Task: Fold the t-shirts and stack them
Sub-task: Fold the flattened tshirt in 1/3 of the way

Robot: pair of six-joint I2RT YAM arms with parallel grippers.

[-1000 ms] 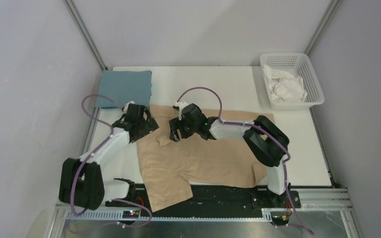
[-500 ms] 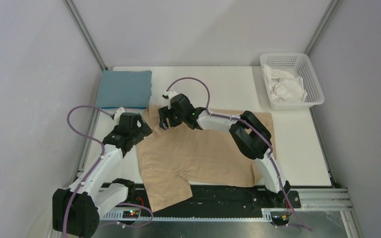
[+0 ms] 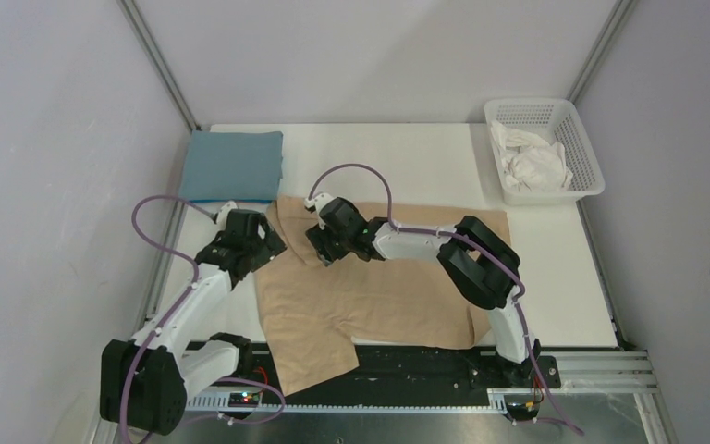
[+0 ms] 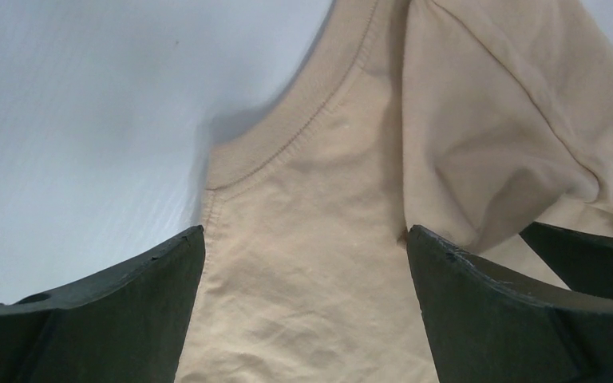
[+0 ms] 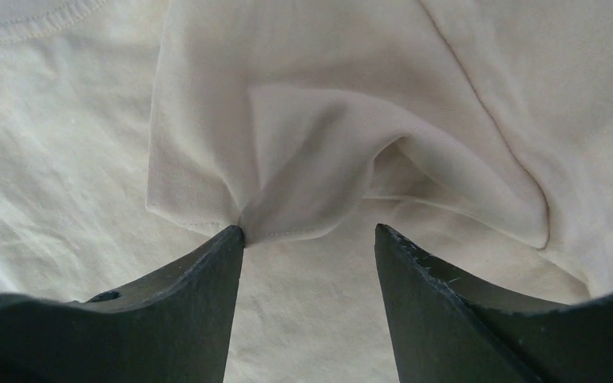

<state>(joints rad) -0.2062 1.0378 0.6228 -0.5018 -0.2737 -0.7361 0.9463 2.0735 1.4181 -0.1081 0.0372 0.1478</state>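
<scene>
White tabletop (image 3: 407,153), grey walls (image 3: 379,55). Top: teal t-shirt (image 3: 234,166) folded at far-left corner, probably the stack base; tan t-shirt (image 3: 379,296) spread mid-tabletop, left hand (image 3: 263,242) and right hand (image 3: 322,250) at its left end. Left wrist: hand wide open, empty, straddling the collar (image 4: 275,132). Right wrist: hand part open around a folded-over sleeve hem (image 5: 287,229), nothing pinched yet.

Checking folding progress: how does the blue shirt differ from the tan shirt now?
The blue shirt is folded into a neat rectangle; the tan shirt lies spread and wrinkled. The blue shirt sits at the far left corner, the tan shirt mid-table, one sleeve past the near edge. The left gripper and right gripper, both open, are at the tan shirt, not the blue shirt. Both lie on the white table.
</scene>
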